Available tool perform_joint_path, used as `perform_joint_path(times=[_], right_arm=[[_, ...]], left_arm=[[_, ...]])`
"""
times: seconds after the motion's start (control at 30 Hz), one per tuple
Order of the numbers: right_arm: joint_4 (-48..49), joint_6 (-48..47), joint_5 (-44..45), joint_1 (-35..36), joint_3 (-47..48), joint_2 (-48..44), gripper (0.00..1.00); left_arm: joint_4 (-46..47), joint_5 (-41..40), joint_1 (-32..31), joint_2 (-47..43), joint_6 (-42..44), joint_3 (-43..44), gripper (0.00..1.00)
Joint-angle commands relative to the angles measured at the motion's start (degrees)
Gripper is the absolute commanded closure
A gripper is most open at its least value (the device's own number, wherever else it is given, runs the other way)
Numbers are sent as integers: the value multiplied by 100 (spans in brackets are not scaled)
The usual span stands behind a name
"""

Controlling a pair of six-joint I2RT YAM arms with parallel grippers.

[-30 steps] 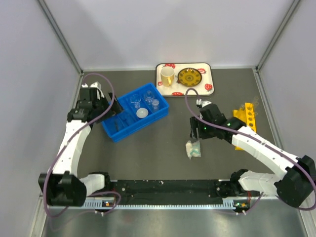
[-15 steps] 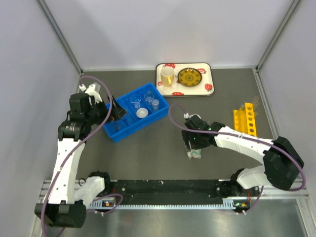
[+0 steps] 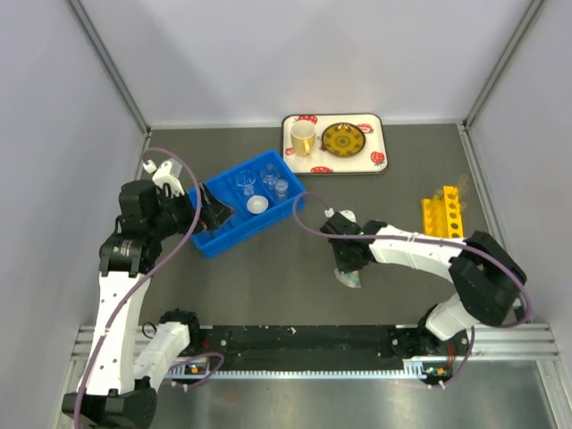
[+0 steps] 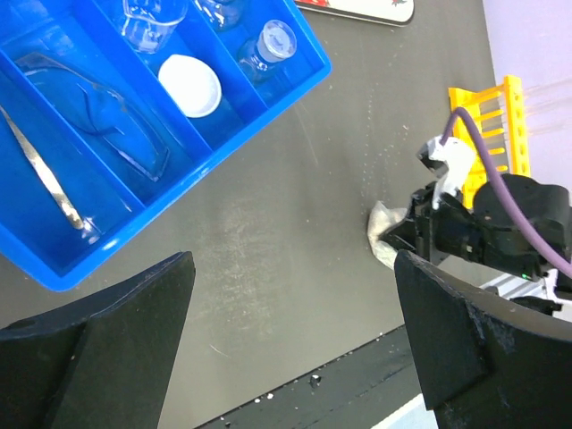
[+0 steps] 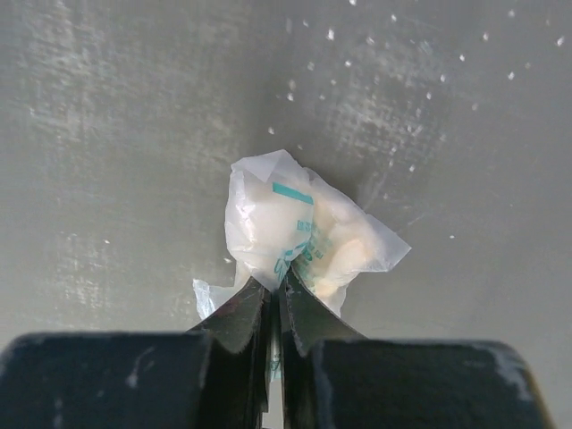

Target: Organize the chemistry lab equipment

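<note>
Swung inward since a second ago, the right gripper (image 5: 275, 293) is clamped on the white-and-teal packet (image 5: 308, 232) mid-bench, yet to be binned, while beakers (image 4: 147, 22), goggles (image 4: 98, 98) and dome (image 4: 189, 85) are already sorted in the blue tray (image 3: 206, 239) by the left gripper (image 4: 290, 268), jaws apart.

Blue bin (image 3: 207, 243): one. In it:
- small clear beakers (image 4: 147, 22), three
- goggles (image 4: 98, 107), one pair
- white dome (image 4: 189, 85), one
- thin metal tool (image 4: 49, 183), one

Yellow rack (image 3: 443, 219): one; its tubes are too faint to count.
White-and-teal packet (image 5: 304, 237): one.
Tray (image 3: 372, 134), mug (image 3: 303, 137), plate (image 3: 343, 139): one each.
</note>
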Motion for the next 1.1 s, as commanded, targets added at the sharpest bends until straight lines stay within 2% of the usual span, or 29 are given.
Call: perform_joint_path(times=[0.0,0.13,0.23,0.47,0.73,0.87,1.07], right_arm=[[-299,47,367,390,853,390,100],[-1072,-120,710,777,2111,663,100],[-1284,-286,711,988,3192,909,100],[-1259,-673,-403,1024,5249,1743,100],[-960,-884,-1337,1015,7447,3185,100],[-425,-885,-1565,1015,7906,3678,100],[1173,-692,-1768,1015,7335,3810,100]], left_arm=[[391,202,-33,-362,-305,-239,1],[260,-26,-42,-546,-253,-99,1],[137,-228,-33,-731,-296,33,1],[233,-790,-33,-1346,-665,77,1],[338,-853,-33,-1435,-964,499,1],[382,-633,-33,-1329,-1000,491,1],[453,-677,-33,-1294,-903,315,1]])
